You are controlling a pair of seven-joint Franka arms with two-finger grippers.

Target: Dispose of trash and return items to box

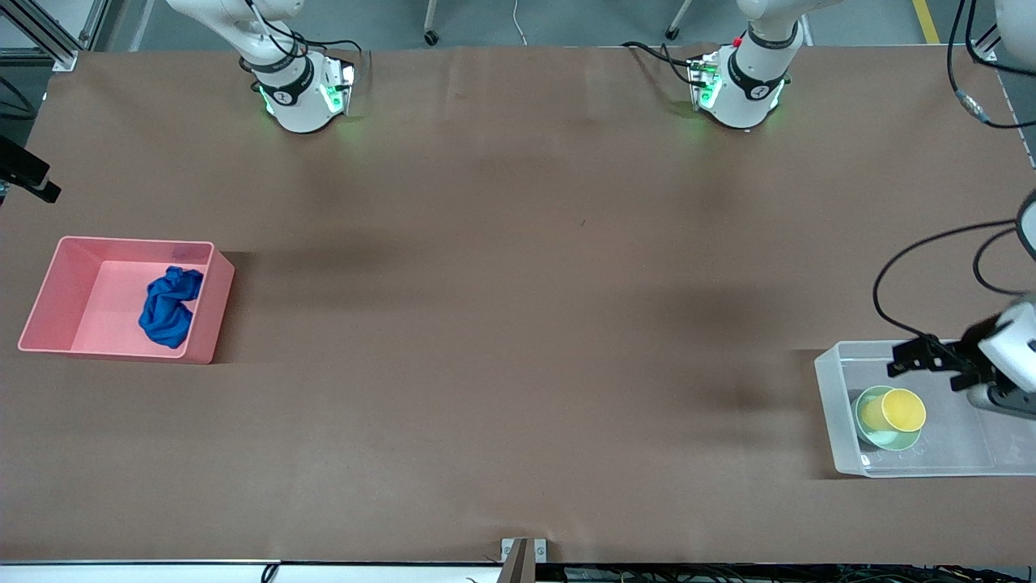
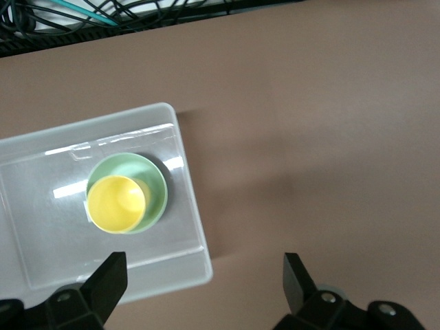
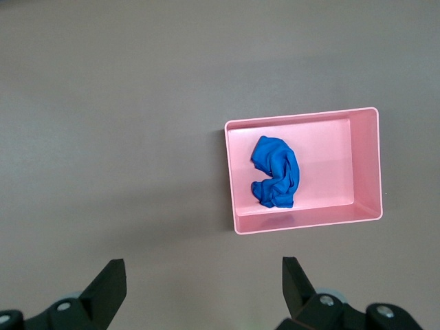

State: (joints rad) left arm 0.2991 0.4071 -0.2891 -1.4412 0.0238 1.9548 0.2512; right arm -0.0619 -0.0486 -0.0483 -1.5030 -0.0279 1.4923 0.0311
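Seemingly done: blue cloth [image 1: 169, 306] in pink bin [image 1: 48, 304], yellow cup [image 1: 897, 410] in green bowl [image 1: 876, 431] inside clear box [image 1: 834, 413], left pincer [image 1: 931, 363] agape above, right pincer [image 3: 203, 282] agape too.

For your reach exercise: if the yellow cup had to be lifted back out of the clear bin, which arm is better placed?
Left: its open claw hangs over the clear bin holding the yellow cup.

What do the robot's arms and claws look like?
Both arms are white with black bands and green lights at their bases. The left claw has black fingers and looping black cables beside it. The right claw has black fingers too.
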